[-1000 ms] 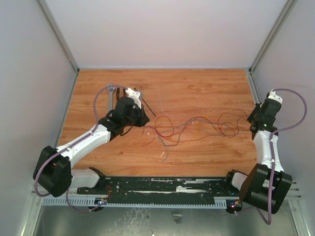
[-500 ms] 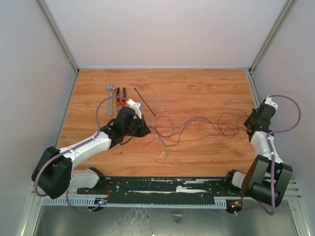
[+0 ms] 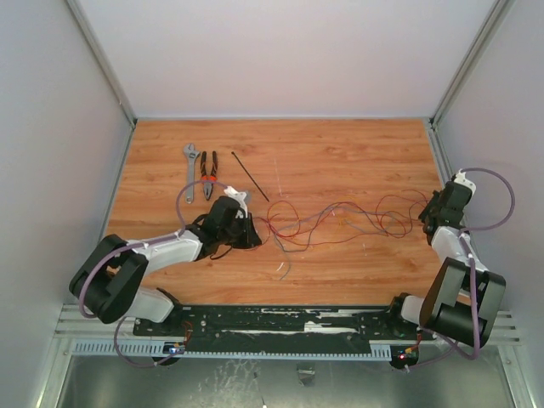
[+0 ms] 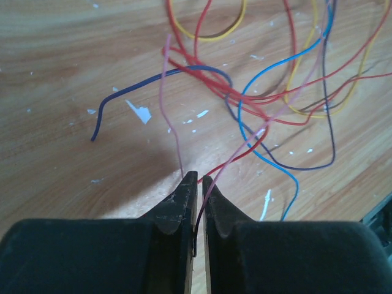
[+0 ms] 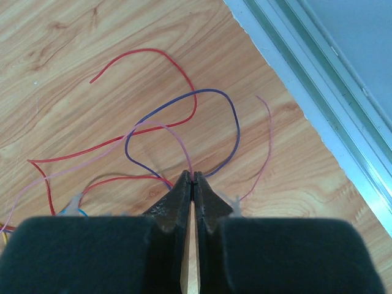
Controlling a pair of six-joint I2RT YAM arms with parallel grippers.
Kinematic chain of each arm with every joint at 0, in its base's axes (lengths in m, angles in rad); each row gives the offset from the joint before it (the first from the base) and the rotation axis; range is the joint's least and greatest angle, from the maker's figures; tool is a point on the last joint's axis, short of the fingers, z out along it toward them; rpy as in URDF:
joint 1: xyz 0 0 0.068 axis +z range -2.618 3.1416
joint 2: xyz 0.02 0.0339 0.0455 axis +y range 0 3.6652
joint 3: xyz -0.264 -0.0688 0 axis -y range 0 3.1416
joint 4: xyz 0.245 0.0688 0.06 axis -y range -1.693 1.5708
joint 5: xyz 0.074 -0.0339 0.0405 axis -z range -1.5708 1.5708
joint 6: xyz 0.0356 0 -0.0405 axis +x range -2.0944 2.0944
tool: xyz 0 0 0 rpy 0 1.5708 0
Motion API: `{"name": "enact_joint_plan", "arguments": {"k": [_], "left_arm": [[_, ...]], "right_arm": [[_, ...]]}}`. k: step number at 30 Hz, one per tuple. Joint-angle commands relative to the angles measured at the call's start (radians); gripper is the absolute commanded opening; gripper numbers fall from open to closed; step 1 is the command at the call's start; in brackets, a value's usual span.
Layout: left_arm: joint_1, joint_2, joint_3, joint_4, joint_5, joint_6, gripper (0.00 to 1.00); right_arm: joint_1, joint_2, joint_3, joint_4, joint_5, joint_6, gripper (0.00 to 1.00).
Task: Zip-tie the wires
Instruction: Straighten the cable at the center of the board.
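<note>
My left fingers (image 4: 180,205) are pressed almost together, with only a hairline slit between them. A thin pink strand of the wires (image 4: 254,98) runs down into that slit, but I am not clamped on it, and a red strand passes just beside the tips. Ahead of them the tangle fans out over the wooden worktop (image 4: 55,79): red, yellow, blue and dark purple loops cross one another, and one dark blue end lies loose to the left among small white flecks. My right fingers (image 5: 177,199) are closed as well, tips meeting. A pink strand and a purple one come together right at those tips, pinched there as far as I can see. A red loop and another pink strand curve away over the wood, and the pale metal rail (image 5: 318,79) along the worktop's edge runs close by on the right. In the view from above, the wires stretch as a loose, wavy line across the middle of the worktop, with my left fingers at their left end and my right fingers at their right end, near the right edge. The zip tie (image 3: 250,176) lies flat on the wood, apart from my fingers and farther from my bases than the tangle. It is a thin dark strip on a slant, its nearer end coming close to the left part of the wires. Just to its left lie the pliers (image 3: 208,175), and beside those the grey adjustable wrench (image 3: 192,160).
</note>
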Motion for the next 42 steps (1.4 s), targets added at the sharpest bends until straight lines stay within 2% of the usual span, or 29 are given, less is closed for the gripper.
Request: {"name": "enact_joint_plan", "arguments": {"k": [1, 2, 6, 9, 12, 17, 19, 23, 27, 32, 36, 42], "left_arm": [[-0.006, 0.039, -0.021, 0.067, -0.016, -0.006, 0.15], [-0.005, 0.045, -0.025, 0.073, -0.020, -0.007, 0.17], [-0.006, 0.053, -0.040, 0.075, -0.039, -0.014, 0.36], [-0.006, 0.044, -0.038, 0.057, -0.064, -0.011, 0.45], [-0.005, 0.028, -0.036, 0.037, -0.082, -0.006, 0.51], [-0.005, -0.020, -0.036, -0.008, -0.097, -0.006, 0.68], [-0.006, -0.046, -0.035, -0.030, -0.099, -0.007, 0.75], [-0.004, -0.124, -0.037, -0.075, -0.115, -0.009, 0.96], [-0.004, -0.204, -0.019, -0.138, -0.134, 0.012, 0.98], [0.015, -0.293, 0.015, -0.229, -0.155, 0.039, 0.98], [0.052, -0.364, 0.042, -0.259, -0.128, 0.048, 0.98], [0.068, -0.314, 0.041, -0.201, 0.032, 0.081, 0.98]], "right_arm": [[-0.006, 0.014, -0.021, 0.061, 0.006, 0.010, 0.04], [-0.006, 0.019, -0.025, 0.065, 0.006, 0.010, 0.06], [-0.006, 0.025, -0.033, 0.074, 0.006, 0.005, 0.23], [-0.005, 0.016, -0.031, 0.069, 0.003, 0.003, 0.30], [-0.006, -0.002, -0.026, 0.060, 0.005, 0.000, 0.35], [-0.006, -0.040, -0.006, 0.027, -0.033, 0.008, 0.46], [-0.006, -0.061, 0.007, 0.011, -0.057, 0.014, 0.48], [0.004, -0.103, 0.050, -0.032, -0.134, 0.016, 0.48], [0.059, -0.130, 0.107, -0.084, -0.108, 0.017, 0.56], [0.191, -0.129, 0.168, -0.136, 0.060, -0.001, 0.71], [0.276, -0.102, 0.209, -0.155, 0.127, 0.004, 0.79], [0.339, -0.060, 0.240, -0.153, 0.127, 0.023, 0.83]]}}
